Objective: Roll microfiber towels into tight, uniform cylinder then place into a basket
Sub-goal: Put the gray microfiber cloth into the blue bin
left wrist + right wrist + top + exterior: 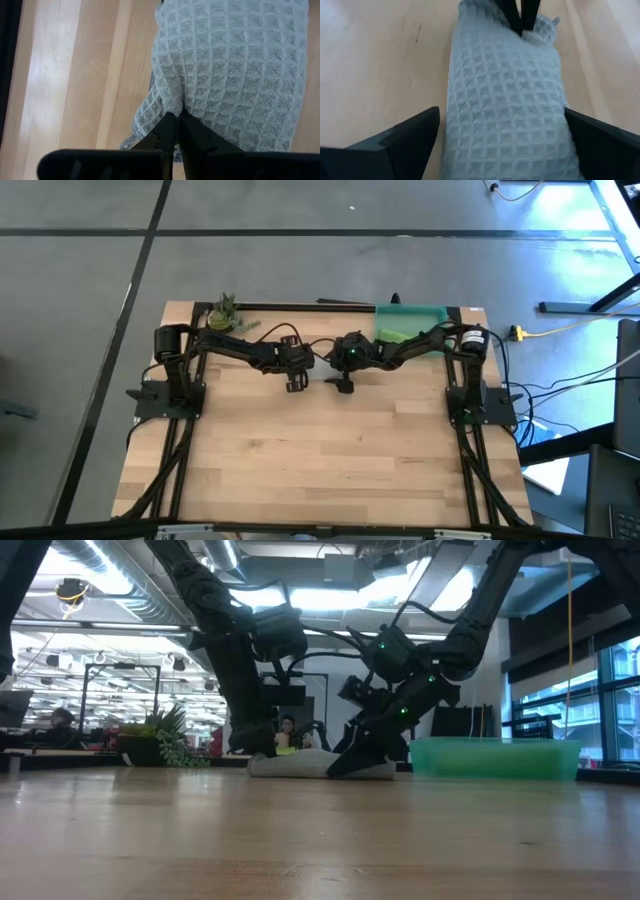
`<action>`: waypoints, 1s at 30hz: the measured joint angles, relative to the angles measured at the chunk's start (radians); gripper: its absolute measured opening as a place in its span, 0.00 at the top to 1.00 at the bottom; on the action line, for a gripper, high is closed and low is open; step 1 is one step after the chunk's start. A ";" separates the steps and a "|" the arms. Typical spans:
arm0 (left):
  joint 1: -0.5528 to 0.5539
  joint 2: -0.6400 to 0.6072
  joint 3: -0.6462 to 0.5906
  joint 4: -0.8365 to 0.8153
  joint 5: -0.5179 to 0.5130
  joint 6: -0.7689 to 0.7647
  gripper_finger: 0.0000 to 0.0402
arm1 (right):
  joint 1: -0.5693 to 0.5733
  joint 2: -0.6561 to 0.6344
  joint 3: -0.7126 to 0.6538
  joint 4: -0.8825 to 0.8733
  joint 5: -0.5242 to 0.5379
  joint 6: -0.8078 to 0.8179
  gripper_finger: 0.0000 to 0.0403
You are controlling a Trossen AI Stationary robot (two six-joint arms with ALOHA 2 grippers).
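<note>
The light grey waffle towel (320, 766) lies bundled in a thick roll on the table at the middle back, hidden under the arms in the high view. My left gripper (295, 383) is shut on its left end (178, 125). My right gripper (343, 385) is open at the towel's right end, one finger on each side of the roll (502, 112); I cannot tell whether they touch it. The lime green towel (400, 333) lies in the teal basket (425, 312) at the back right. My left gripper pinches the grey towel's left end (170, 107) between its two shut fingers. The fingers (512, 15) come down on it from above, slanting. One layer or several, I cannot tell. The towel rests on the table.
A small potted plant (223, 312) stands at the back left corner. The basket (495, 755) stands just right of the grey towel. Bare wood (330, 450) stretches toward the near edge.
</note>
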 joint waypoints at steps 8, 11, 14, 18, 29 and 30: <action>0.000 0.000 0.000 0.004 0.000 0.000 0.97 | -0.005 0.021 0.001 0.007 0.012 0.006 0.01; 0.000 0.000 0.000 0.005 0.000 0.000 0.97 | -0.006 0.021 0.001 0.012 0.016 0.008 0.01; 0.000 0.000 0.000 0.005 0.000 0.000 0.97 | -0.005 0.022 0.001 0.013 0.040 0.008 0.01; 0.000 0.000 0.000 0.005 0.000 0.000 0.97 | -0.005 0.022 0.000 0.018 0.048 0.002 0.01; 0.000 -0.001 0.001 0.007 0.000 0.000 0.97 | -0.006 0.023 0.003 -0.030 0.064 0.077 0.01; 0.000 -0.001 0.001 0.007 0.000 0.000 0.97 | -0.006 0.023 0.003 -0.032 0.064 0.078 0.02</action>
